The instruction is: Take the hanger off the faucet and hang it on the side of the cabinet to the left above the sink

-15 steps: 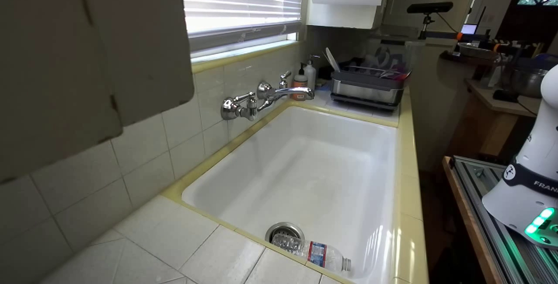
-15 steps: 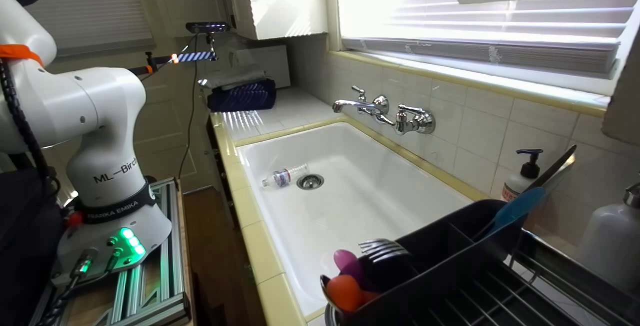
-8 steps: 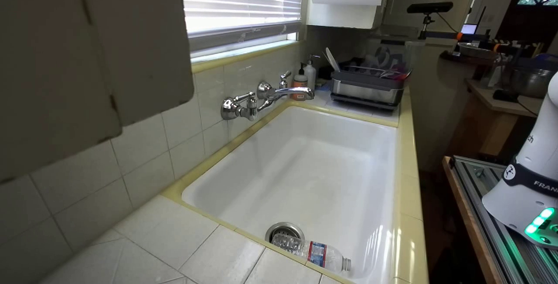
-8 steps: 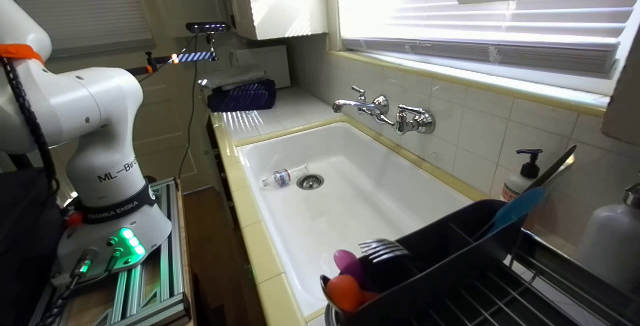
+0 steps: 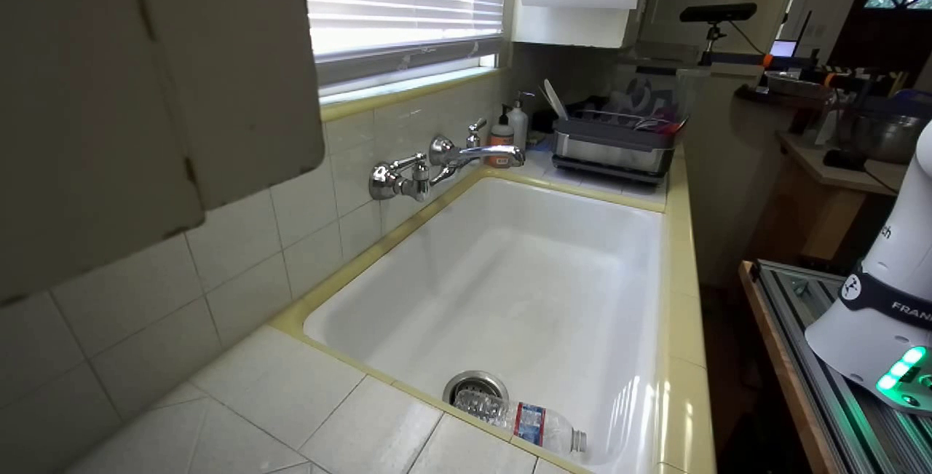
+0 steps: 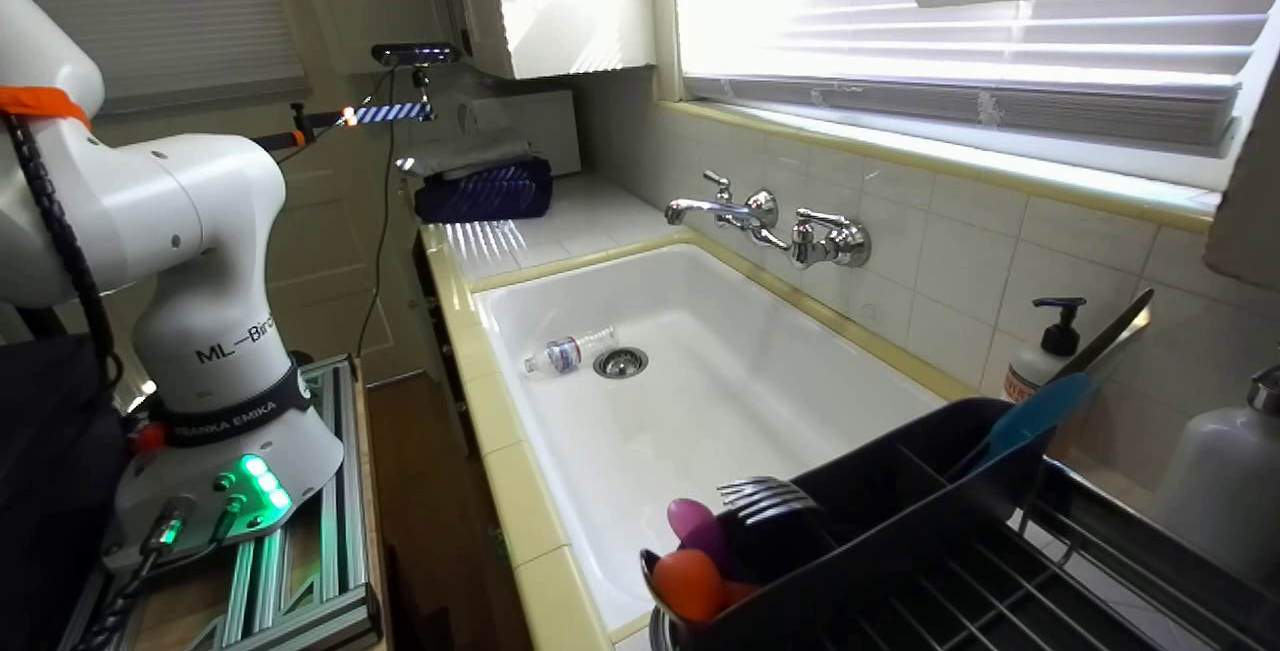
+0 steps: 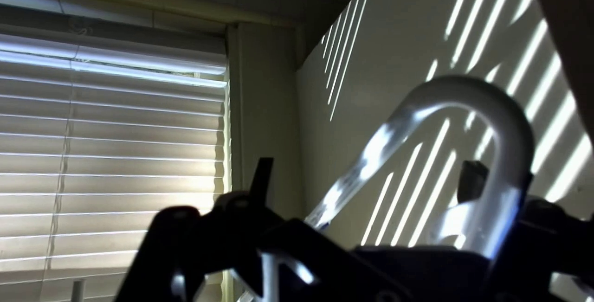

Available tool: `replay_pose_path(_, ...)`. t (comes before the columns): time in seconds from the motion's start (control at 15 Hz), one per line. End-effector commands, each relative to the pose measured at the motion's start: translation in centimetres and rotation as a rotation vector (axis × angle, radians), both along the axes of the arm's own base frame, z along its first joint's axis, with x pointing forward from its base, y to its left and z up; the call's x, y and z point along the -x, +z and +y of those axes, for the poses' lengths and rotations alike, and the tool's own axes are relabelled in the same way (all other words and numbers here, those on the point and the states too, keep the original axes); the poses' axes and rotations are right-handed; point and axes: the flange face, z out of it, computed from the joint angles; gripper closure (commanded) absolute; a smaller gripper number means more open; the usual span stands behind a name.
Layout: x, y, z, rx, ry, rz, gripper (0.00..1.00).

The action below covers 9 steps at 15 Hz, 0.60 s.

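End effector [image 7: 371, 251] silhouetted, open, cannot tell whether it grips | hanger [image 7: 464, 89] overlaps it in wrist view, off the faucet [image 6: 762, 207], facing side of the cabinet [image 7: 380, 74] | likely step: hanging; approach slowly, seat hanger, tug lightly, release once its weight is borne

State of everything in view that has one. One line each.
Black two-fingered tool: open.
Pale curved clothes hanger: by the tool; whether gripped unclear.
Chrome wall-mounted faucet: not running, no hanger on it.
Cream-white rectangular sink: no standing water visible.
Clear plastic bottle: on its side in the sink.
White slatted blind: mostly lowered.
Green base-mounted lights: lit.
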Motion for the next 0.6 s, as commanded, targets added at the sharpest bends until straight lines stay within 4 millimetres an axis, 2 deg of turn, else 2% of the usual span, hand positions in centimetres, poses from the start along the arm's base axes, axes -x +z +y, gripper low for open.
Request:
replay_pose_path(0.0, 0.1, -0.2, -0.5, 0.004, 0.084, 0.073, 0.0)
replay_pose_path(0.2, 0.7, -0.2, -1.3, 0.034, 0.083, 0.101, 0.0)
replay_pose_path(0.53, 2.1, 1.0, -3.3, 0.101, 0.018, 0.124, 0.0)
